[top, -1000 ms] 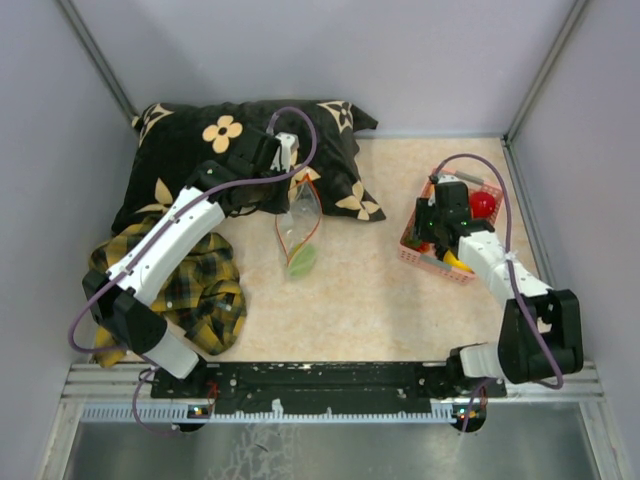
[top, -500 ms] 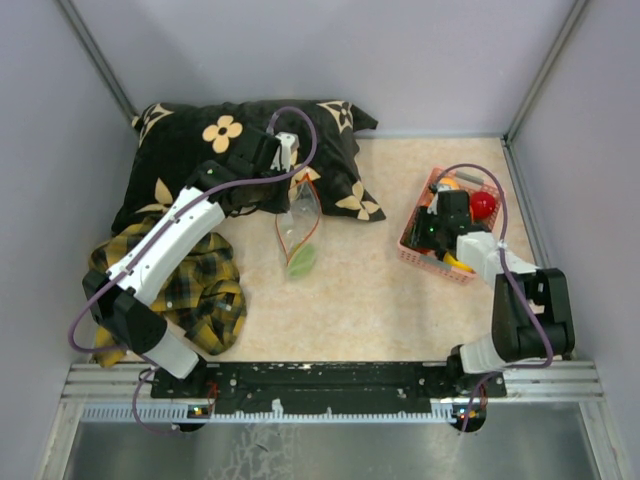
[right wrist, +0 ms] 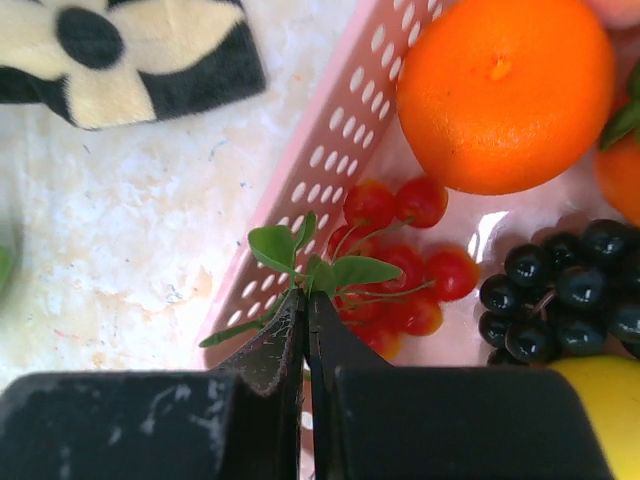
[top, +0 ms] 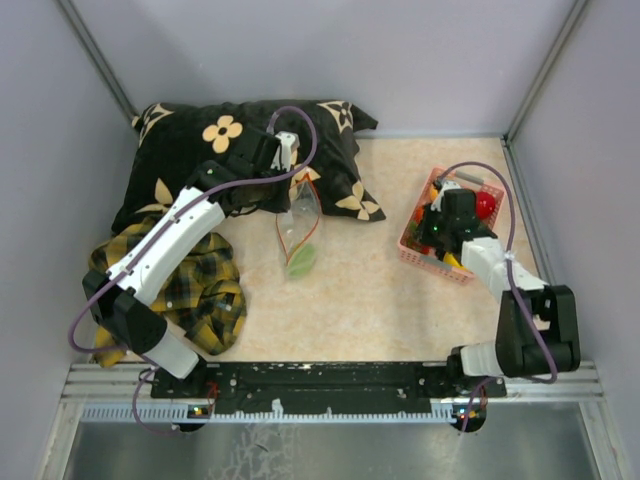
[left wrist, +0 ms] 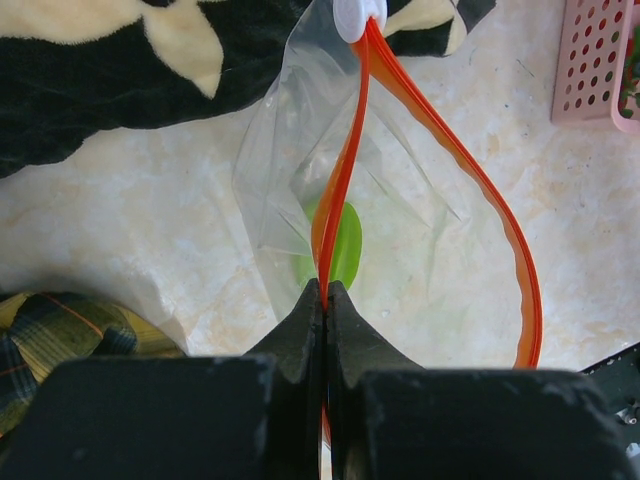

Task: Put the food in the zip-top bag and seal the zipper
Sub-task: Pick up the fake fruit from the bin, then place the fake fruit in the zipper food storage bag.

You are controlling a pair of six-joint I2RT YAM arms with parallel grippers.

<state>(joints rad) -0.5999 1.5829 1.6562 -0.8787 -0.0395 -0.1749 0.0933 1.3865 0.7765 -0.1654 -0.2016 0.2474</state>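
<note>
A: Entry one, left gripper (left wrist: 325,292)?
B: Jaws fully closed on the zipper (left wrist: 505,250) of the zip-top bag (left wrist: 420,200). The bag hangs from the gripper, above the table (top: 380,290). The left wrist view shows the mouth parted in a loop, with a white slider (left wrist: 358,14) at its far end.
A: Contents?
B: One green piece (left wrist: 343,245), inside the bag.
A: Entry two, right gripper (right wrist: 305,305)?
B: In the pink basket (right wrist: 330,170). The fingers are pressed together at the leafy stalk of a cherry cluster (right wrist: 400,265). I cannot tell whether the stalk is pinched, and the top view hides it.
A: Other food?
B: The right wrist view lists an orange (right wrist: 505,90), a grape bunch (right wrist: 560,290) and a lemon (right wrist: 590,400), all in the basket. Only the top view shows the apple (top: 484,205).
</note>
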